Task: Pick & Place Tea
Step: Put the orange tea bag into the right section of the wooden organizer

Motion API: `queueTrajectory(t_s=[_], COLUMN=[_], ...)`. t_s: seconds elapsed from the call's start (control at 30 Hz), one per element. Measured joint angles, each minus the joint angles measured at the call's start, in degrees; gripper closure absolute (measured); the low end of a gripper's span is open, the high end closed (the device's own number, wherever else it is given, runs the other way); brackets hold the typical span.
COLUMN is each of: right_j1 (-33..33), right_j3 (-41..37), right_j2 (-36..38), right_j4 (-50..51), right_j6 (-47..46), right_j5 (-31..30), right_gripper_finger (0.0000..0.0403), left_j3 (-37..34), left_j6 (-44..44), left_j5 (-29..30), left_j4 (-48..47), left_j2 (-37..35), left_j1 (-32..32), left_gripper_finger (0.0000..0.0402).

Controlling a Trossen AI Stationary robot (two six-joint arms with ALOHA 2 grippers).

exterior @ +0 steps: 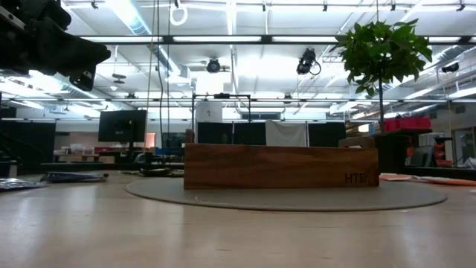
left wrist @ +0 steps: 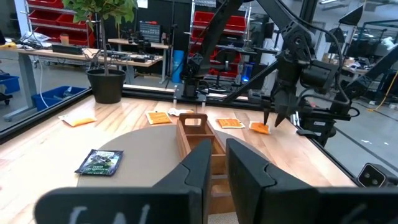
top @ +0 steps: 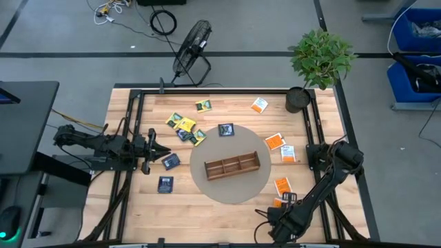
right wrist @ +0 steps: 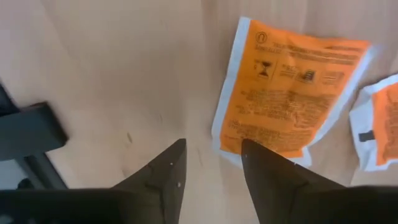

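Note:
Tea sachets lie flat and scattered on the wooden table. The orange ones (top: 275,141) are on the right, the yellow-and-green ones (top: 186,125) at the far left, and the dark blue ones (top: 165,184) on the left. One orange sachet (right wrist: 289,93) lies just ahead of my right gripper (right wrist: 213,146). That gripper is open, points down near the table's near right corner (top: 284,200), and its tips hang over the sachet's edge. My left gripper (top: 167,148) waits level at the left, open by a narrow gap (left wrist: 219,149), facing the wooden tray (top: 232,165).
The three-compartment tray (exterior: 281,165) stands on a round grey mat (top: 234,189) at the table's middle. A potted plant (top: 298,98) stands at the far right corner. A second orange sachet (right wrist: 382,121) lies close beside the first. Black rails (top: 129,131) run along both sides.

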State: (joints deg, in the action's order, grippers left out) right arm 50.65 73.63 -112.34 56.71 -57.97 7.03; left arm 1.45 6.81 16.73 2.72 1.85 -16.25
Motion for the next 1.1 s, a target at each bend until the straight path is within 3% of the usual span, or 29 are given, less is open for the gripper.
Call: queueTrajectory(t_s=[0.3,0.67,0.83,1.1], right_j1=[0.0,0.1,-0.1,-0.4], right_j3=[0.3,0.1,0.2,3.5], right_j2=[-2.6,-2.6,-2.0,0.5], right_j4=[0.5,1.1,2.5,2.8], right_j6=[0.8,1.1,1.2,3.0], right_j5=[1.4,-1.2,-2.0,-10.1], right_gripper_finger=[0.0259,0.0393,0.0398,0.0401], left_j3=[0.0,0.0,0.0,0.0], left_j6=[0.0,0.0,0.0,0.0], left_j5=[0.0,0.0,0.0,0.0], left_j4=[0.0,0.0,0.0,0.0], left_j2=[0.0,0.0,0.0,0.0], left_j1=[0.0,0.0,0.0,0.0], left_gripper_finger=[0.0351,0.0351,0.0351,0.0351])
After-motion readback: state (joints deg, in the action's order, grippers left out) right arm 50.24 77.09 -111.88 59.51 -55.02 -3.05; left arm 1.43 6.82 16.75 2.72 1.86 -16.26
